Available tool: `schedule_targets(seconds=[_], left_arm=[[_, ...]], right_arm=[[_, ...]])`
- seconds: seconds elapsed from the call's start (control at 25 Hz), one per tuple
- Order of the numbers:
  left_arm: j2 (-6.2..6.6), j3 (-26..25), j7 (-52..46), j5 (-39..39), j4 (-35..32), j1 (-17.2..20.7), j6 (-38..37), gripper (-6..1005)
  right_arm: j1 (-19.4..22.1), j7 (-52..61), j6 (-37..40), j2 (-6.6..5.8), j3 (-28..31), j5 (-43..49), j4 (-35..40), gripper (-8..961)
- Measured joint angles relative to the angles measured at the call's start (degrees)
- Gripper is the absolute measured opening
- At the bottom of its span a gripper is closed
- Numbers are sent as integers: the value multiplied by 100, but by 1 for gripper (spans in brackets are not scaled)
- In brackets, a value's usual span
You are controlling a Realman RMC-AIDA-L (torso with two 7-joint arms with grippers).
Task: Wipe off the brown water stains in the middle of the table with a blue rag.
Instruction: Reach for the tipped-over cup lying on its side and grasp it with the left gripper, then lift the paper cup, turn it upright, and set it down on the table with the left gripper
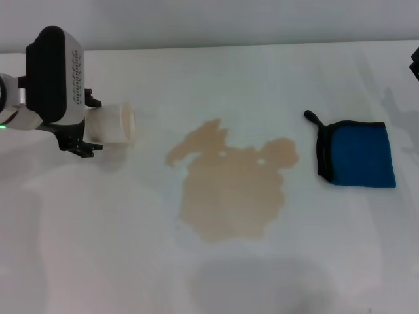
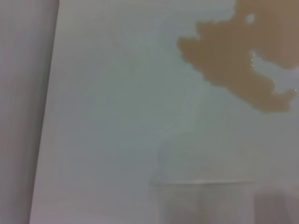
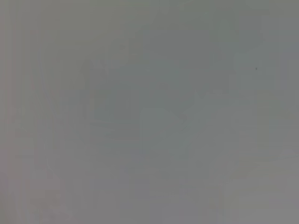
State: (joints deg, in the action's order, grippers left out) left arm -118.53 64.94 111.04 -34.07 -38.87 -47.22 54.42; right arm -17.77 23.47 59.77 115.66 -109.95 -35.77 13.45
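Observation:
The brown water stains (image 1: pixel 229 186) form a wide tan puddle with lobed edges in the middle of the white table (image 1: pixel 98 248); part of the puddle also shows in the left wrist view (image 2: pixel 238 56). The blue rag (image 1: pixel 360 155) lies folded and flat to the right of the puddle, with its black trim and loop on the side facing the puddle. My left gripper (image 1: pixel 97 127) is at the left, open around a white paper cup (image 1: pixel 119 124) lying on its side on the table, mouth toward the puddle. Only a dark part of my right arm (image 1: pixel 415 62) shows at the far right edge.
The paper cup shows faintly in the near part of the left wrist view (image 2: pixel 201 200). The table's edge (image 2: pixel 46 112) runs along one side of that view. The right wrist view shows only a plain grey surface. Grey shadows lie on the near table.

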Motion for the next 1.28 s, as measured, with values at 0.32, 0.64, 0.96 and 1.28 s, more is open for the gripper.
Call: schedule_targets(seconds=[0.32, 0.64, 0.96, 1.28], left_arm=[[-4, -16, 95, -108, 211, 0, -271, 850], [-4, -17, 137, -193, 223, 30, -312, 822], [-12, -14, 184, -274, 274, 53, -340, 758], [-21, -17, 213, -677, 216, 123, -389, 651]], right_arm=[[-8, 0, 0, 0, 0, 0, 0, 864], [-7, 0, -1, 0, 0, 0, 2, 864], [10, 0, -1, 1, 0, 0, 16, 865], [19, 0, -1, 1, 0, 0, 24, 864]])
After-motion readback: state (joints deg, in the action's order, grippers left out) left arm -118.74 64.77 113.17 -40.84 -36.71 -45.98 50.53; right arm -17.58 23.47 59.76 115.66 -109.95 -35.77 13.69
